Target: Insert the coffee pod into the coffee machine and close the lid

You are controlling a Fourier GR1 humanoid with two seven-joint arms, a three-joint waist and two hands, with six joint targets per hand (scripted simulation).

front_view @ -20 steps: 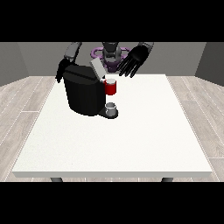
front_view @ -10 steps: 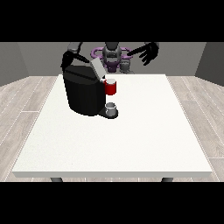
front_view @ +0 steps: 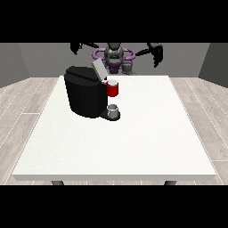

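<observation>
Both hands hang raised behind the white table [front_view: 133, 151]: the hand at the view's right [front_view: 156, 52] has fingers drooping relaxed, the hand at the view's left [front_view: 81, 45] spread, neither holding anything; a grey thing [front_view: 113, 110] sits at the black coffee machine [front_view: 86, 93]
</observation>
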